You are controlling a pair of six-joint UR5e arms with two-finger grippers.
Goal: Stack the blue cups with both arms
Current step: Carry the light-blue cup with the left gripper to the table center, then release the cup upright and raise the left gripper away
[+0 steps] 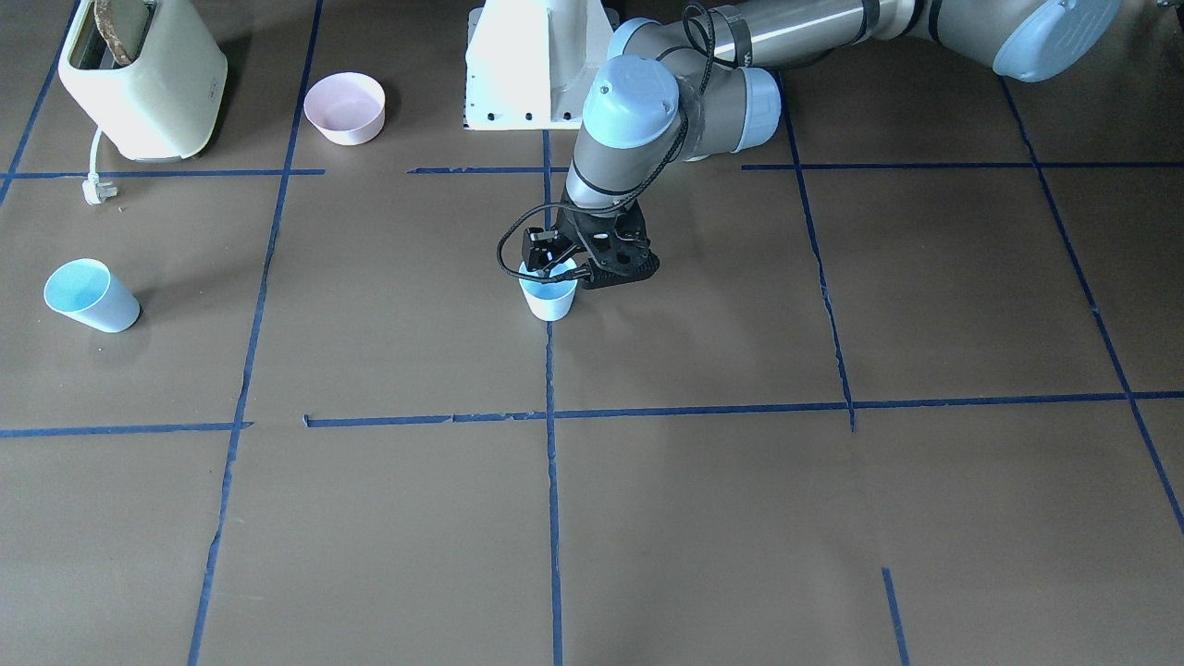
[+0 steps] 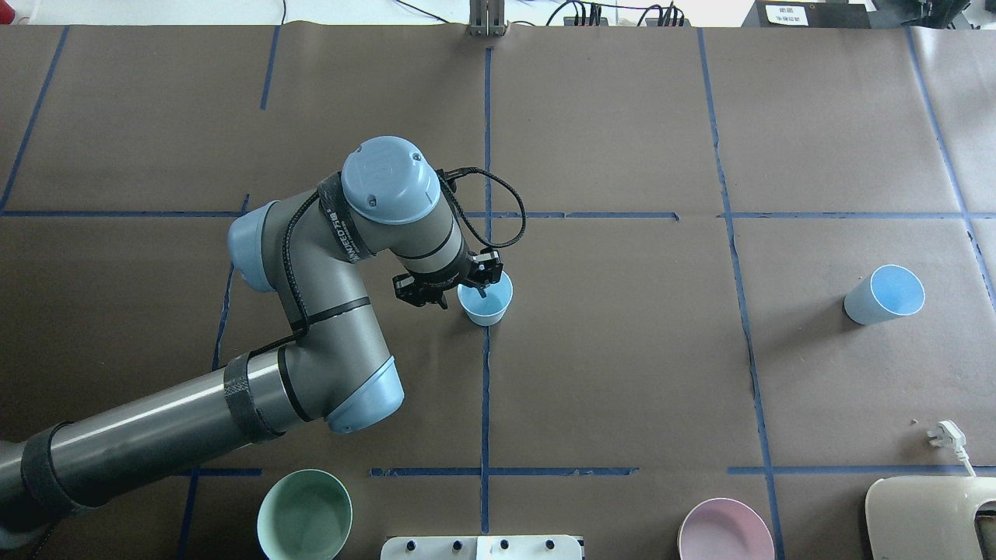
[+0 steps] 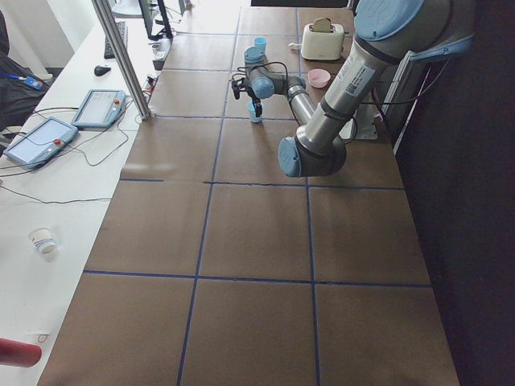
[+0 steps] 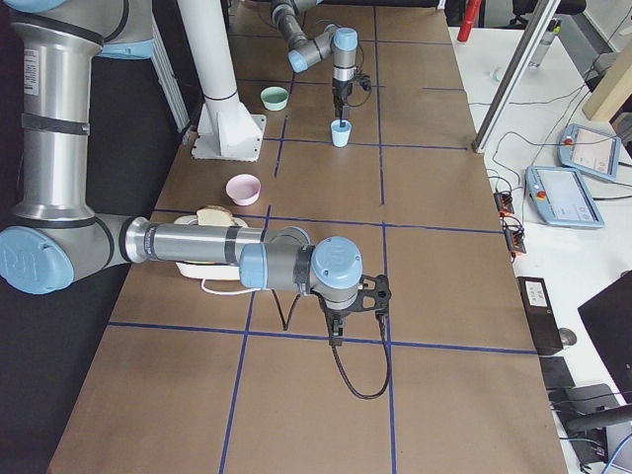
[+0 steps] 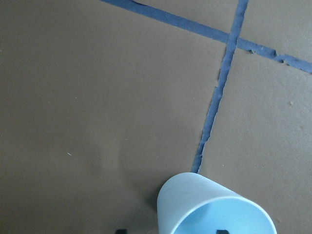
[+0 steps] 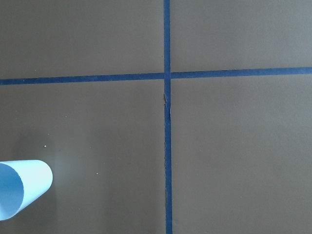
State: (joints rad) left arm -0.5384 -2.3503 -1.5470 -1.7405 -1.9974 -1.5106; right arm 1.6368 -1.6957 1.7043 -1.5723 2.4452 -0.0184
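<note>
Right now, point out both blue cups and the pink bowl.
Centre blue cup (image 1: 549, 305), front-facing view, outer wall.
Other blue cup (image 2: 895, 289), overhead view, blue inside.
Pink bowl (image 1: 346, 129), front-facing view, outer wall.

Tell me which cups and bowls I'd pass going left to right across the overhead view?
Mint-green bowl → blue cup at the table's centre → pale pink bowl → second blue cup near the right edge.

Even, diffuse light, moderately bright; shadows soft-edged. Blue cup (image 1: 91, 296) near the table's (image 1: 703, 518) right end throws a faint smear toward the middle — toaster (image 1: 148, 83) likewise. White pedestal (image 1: 518, 65) blown out. Left wrist view: second cup (image 5: 214, 209) slightly soft at the rim. Side views drop to black beyond the robot-side edge.
</note>
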